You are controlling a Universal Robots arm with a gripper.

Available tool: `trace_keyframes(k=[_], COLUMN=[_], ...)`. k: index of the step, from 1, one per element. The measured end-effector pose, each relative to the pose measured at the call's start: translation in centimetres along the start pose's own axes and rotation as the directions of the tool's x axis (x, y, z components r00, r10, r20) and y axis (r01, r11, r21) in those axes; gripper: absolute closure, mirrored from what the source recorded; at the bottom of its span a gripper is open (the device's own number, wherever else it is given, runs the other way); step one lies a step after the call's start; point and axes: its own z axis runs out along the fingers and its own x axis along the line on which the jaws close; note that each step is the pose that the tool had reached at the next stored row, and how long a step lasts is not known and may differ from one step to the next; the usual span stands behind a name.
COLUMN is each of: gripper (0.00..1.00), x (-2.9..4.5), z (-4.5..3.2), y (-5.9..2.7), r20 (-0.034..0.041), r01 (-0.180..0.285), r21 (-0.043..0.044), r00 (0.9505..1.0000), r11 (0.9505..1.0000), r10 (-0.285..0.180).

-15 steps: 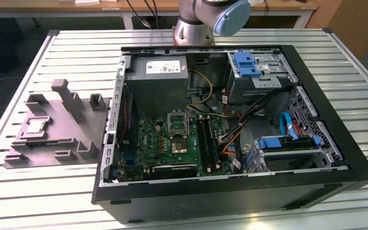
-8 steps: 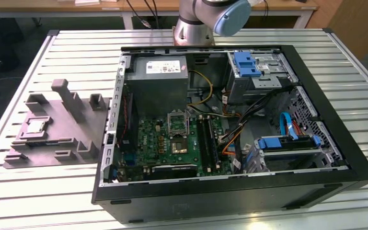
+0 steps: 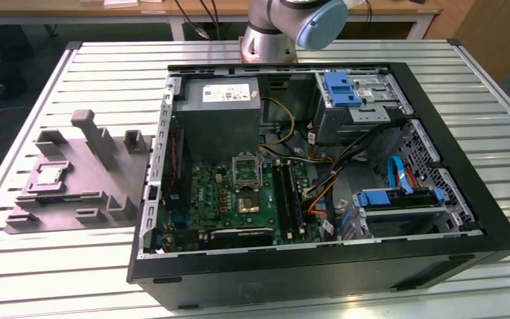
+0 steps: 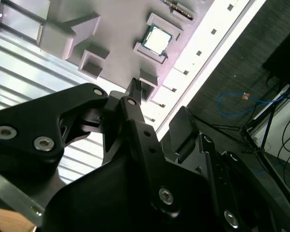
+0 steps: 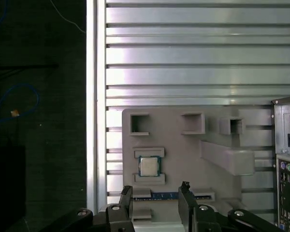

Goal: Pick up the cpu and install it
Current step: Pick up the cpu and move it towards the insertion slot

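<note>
One robot arm (image 3: 281,26), one open computer case (image 3: 326,266), one grey moulded tray (image 3: 87,193) and one cpu (image 3: 50,175) stood on a slatted metal table (image 3: 60,279).

At the exterior view's left lay the tray, flat on the slats, with several raised blocks and pockets. The cpu sat near the tray's left part, silvery top up, well apart from the case. Just beside the tray, toward the exterior view's right, the black case lay on its side with its panel off. Inside it were one green circuit board (image 3: 228,199), one grey power supply box (image 3: 224,113) above the board, two blue drive brackets (image 3: 342,90) and loose cables in yellow, orange and blue. The arm's grey base rose behind the case, at the far edge of the table.

In the first wrist view the gripper (image 5: 155,193) hung above the tray (image 5: 183,154) with its two black fingers (image 5: 127,195) spread apart and nothing between them. The cpu (image 5: 148,166) lay seated between two low raised bars of the tray, a little beyond the fingertips and roughly in line with the gap between them, not touched. Nothing stood between the chip and the fingers. The back panel of the case (image 5: 287,164) showed just beside the tray.

In the second wrist view the gripper (image 4: 157,99) was seen from behind, jaws released, and the cpu (image 4: 157,40) lay on the tray (image 4: 116,29) past the fingertips.
</note>
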Motion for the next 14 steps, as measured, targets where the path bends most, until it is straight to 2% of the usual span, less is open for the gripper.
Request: trace_keyframes(k=[14], gripper=[0.5], x=[0.07], z=[0.1], y=[0.0], r20=[-0.0002], r01=[0.0], r21=[0.0], r00=[1.0], r11=[1.0], r10=[0.0])
